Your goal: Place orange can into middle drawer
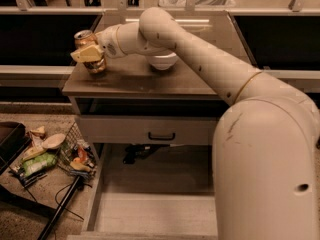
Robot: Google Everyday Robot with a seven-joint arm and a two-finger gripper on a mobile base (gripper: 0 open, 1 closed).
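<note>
The orange can (92, 64) stands at the left end of the cabinet top (130, 81), leaning slightly. My gripper (90, 51) reaches in from the right and is closing around the can's middle, with one yellowish finger (87, 54) across its front. The middle drawer (150, 216) is pulled open low in the view, below the cabinet. Its pale floor is bare except for a black object at the back, and its thin left wall (94, 196) shows. My arm's bulk hides its right part.
A white bowl (164, 61) sits on the cabinet top behind my forearm. The closed drawer front with a black handle (161, 135) is above the open drawer. A wire basket of snack packets (75, 156) and a black bin (10, 136) lie on the floor at left.
</note>
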